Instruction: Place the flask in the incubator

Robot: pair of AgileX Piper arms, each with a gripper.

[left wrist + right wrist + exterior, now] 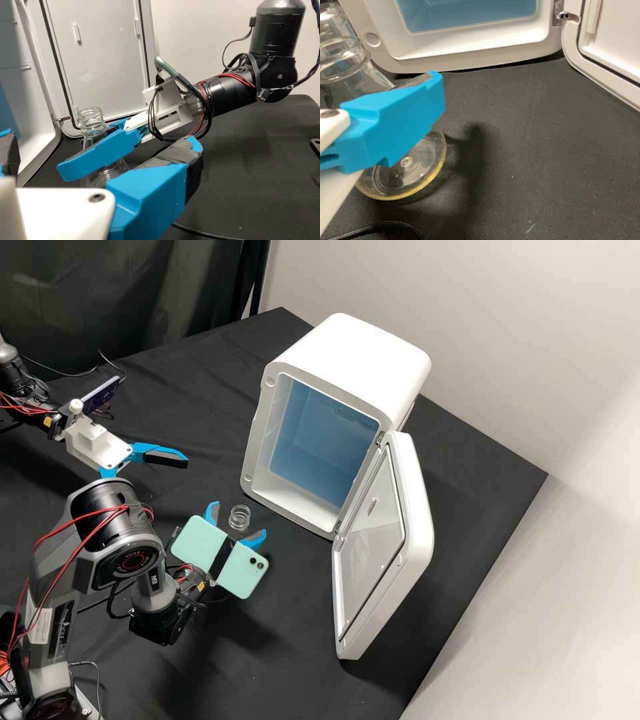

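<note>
Pincers, two: left pincer spread, right pincer straddling one flask, grip unclear, before one incubator.

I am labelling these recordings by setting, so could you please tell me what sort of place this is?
Probably a robotics laboratory set up for wet-lab practice: a small white incubator stands open on a black bench, a glass flask sits before it, and a cabled robot arm stands nearby.
</note>
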